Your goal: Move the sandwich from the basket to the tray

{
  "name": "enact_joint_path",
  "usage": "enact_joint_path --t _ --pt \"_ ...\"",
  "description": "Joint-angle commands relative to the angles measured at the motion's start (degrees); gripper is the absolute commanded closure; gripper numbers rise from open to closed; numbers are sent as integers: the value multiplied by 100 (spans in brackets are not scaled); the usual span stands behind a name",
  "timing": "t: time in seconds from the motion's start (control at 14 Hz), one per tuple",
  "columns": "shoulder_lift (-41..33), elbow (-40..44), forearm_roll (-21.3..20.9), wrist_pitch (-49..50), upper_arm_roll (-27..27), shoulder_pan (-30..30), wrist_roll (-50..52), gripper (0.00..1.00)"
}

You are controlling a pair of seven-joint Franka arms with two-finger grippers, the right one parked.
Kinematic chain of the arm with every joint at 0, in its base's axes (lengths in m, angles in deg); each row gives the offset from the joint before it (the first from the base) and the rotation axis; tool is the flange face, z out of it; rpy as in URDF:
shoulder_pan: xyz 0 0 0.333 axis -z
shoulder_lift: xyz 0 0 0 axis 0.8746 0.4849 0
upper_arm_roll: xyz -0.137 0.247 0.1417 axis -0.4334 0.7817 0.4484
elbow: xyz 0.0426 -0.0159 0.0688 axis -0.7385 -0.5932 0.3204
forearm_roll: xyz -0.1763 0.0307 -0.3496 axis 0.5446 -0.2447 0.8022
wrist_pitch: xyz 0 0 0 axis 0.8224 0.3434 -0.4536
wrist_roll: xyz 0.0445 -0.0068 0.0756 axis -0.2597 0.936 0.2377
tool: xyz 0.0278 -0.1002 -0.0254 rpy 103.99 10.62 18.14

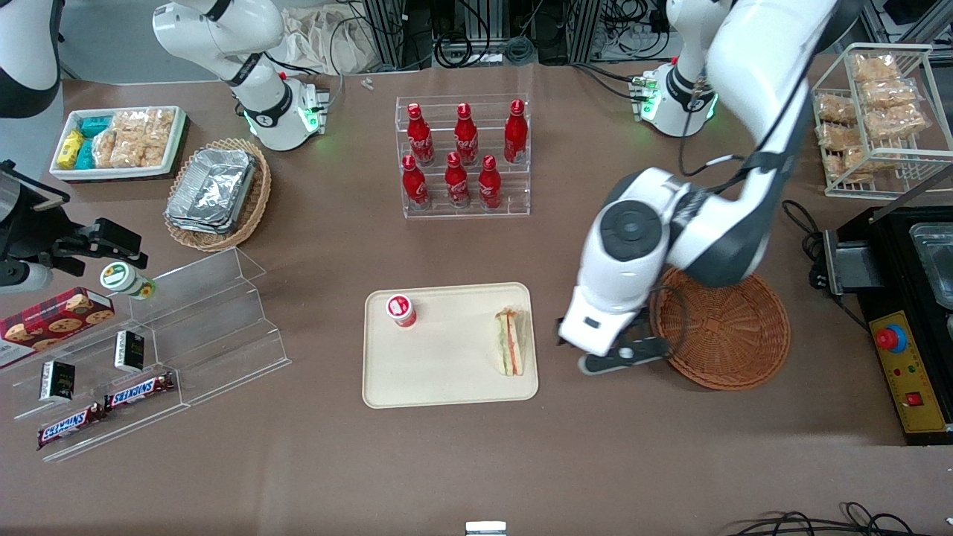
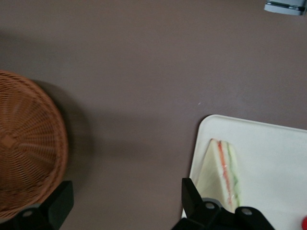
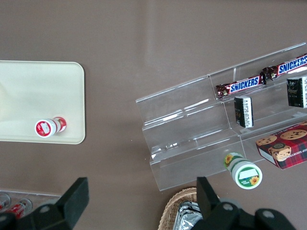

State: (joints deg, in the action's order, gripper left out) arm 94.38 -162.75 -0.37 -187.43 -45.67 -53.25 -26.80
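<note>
- On the tray, the sandwich is lying flat at the end toward the working arm, just inside the rim, with its orange-red and green filling layers showing.
- The gripper is hanging above the bare table, between the tray and the basket, close to the basket's rim.
- In the left wrist view, the gripper's two black fingers are standing wide apart with nothing between them; one is showing beside the basket and the other over the tray's edge, next to the sandwich.
- The basket is sitting with nothing visible in the part not covered by the arm.
- A small red-capped bottle is lying on the tray at the end toward the parked arm, well apart from the sandwich.
- A clear rack of red bottles is standing farther from the front camera than the tray.
- A clear stepped shelf with Snickers bars is sitting toward the parked arm's end of the table.
- A tan wicker basket with foil trays is resting near a white bin of snack packets at that same end.
</note>
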Motion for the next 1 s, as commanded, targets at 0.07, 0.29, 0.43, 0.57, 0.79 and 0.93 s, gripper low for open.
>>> enact_joint_path --t 0.07,0.29,0.43,0.57,0.79,0.93 --pt "-1174 -624 933 626 -109 -843 -1085 0" --pt "-1764 -677 1234 1119 -100 -1283 -1403 0" --pt "-2054 -861 1365 1269 -100 -1520 -1833 0" --pt "-2546 -1492 1401 1051 -100 -1810 -2168 0" --pt "-2960 -1960 1742 865 -73 -2249 -2930 0" --pt "-3197 -2205 1875 839 -73 -2478 -3407 0"
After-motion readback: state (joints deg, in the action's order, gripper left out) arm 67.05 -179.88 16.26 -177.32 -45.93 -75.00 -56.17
